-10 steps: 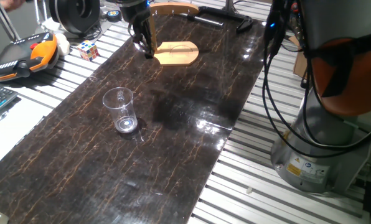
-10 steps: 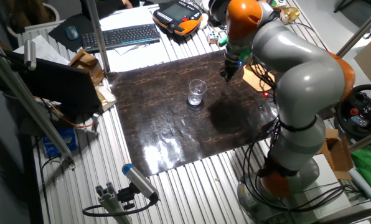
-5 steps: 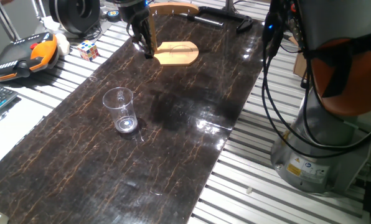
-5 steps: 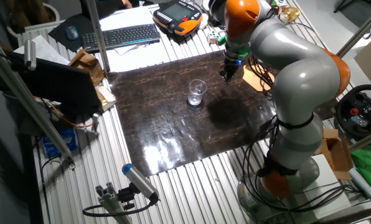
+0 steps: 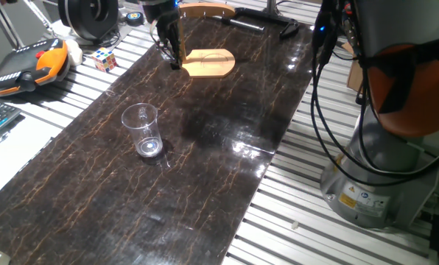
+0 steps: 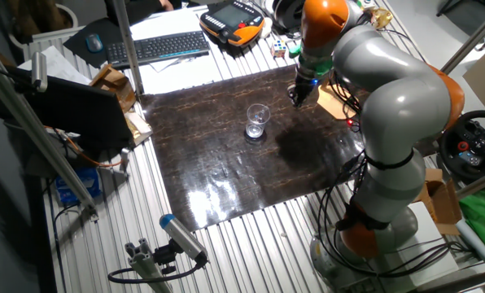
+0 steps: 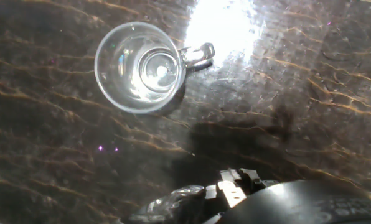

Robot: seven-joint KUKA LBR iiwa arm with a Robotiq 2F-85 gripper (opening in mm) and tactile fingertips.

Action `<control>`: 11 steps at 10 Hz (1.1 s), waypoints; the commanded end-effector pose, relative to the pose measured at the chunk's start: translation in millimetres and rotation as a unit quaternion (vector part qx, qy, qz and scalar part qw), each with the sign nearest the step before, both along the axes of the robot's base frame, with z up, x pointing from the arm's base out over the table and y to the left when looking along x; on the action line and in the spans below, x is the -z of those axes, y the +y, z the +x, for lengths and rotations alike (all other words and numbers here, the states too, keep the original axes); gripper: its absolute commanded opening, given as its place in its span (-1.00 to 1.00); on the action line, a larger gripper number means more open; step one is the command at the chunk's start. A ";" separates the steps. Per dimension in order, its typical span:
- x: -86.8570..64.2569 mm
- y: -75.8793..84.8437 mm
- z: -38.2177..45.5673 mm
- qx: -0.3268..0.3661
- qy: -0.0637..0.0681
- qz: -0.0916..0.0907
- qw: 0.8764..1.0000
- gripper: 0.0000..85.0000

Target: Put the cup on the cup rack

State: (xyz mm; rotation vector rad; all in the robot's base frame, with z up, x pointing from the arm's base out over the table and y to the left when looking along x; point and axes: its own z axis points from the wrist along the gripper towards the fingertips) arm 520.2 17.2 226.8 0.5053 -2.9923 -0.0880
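While upright, cup (image 5: 144, 130) stands apart — hand (image 5: 171, 50) beside rack (image 5: 207, 62).

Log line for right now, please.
pincer: empty, beside cup rack | cup: upright on mat, untouched | phase: pre-grasp

A clear, see-through cup (image 5: 143, 130) stands on a dark brown counter (image 5: 205, 162) veined with thin tan lines, beside a pale wooden rack (image 5: 208, 62) and a black gripper (image 5: 169, 46).

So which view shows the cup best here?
The hand view: the cup looks largest there, seen from above down to its base. One fixed view shows it upright from the side; the other fixed view shows it small.
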 end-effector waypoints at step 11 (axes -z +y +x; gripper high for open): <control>-3.1 -16.5 -15.9 -0.052 -0.059 -0.020 0.997 -0.95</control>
